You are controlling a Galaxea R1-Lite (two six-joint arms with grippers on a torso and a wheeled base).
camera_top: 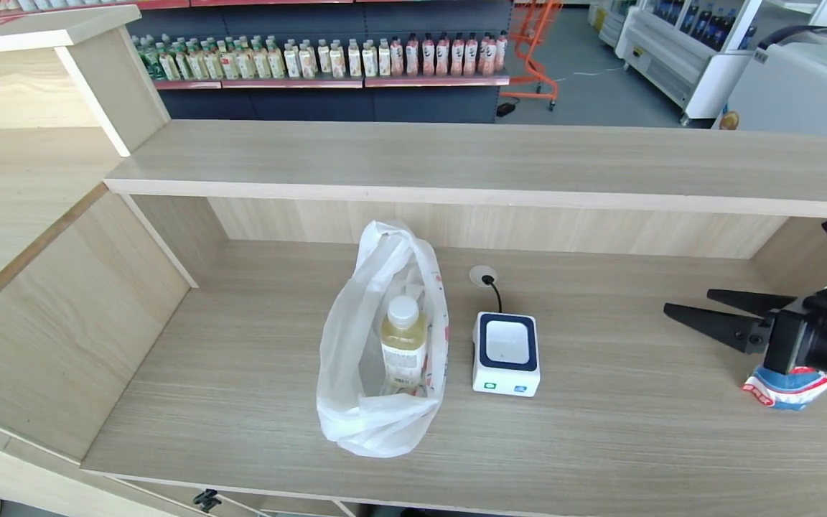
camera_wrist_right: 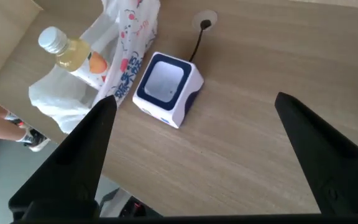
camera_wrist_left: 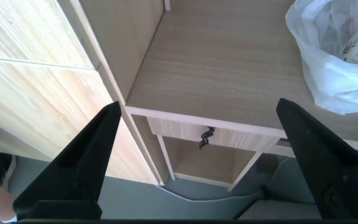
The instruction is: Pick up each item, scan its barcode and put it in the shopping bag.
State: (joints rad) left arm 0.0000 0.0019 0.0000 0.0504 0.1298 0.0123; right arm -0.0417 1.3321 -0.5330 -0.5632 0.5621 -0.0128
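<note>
Fingers of the right gripper [camera_top: 686, 301] and left gripper [camera_wrist_left: 197, 104] stand spread wide, both empty.

This is a shop, seen from behind a wooden checkout counter [camera_top: 456, 158]. Beyond the counter stand a shelf of bottled drinks [camera_top: 327, 61] and glass-topped coolers [camera_top: 679, 43]. On the counter, a barcode scanner [camera_top: 505, 353] sits just beside a plastic shopping bag [camera_top: 349, 373].

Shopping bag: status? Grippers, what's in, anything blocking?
Right gripper open, empty, over counter's right side; left gripper open, beyond its front edge. Bottle upright in shopping bag, beside scanner. Blue packet unbagged under right arm. Nothing blocking.
</note>
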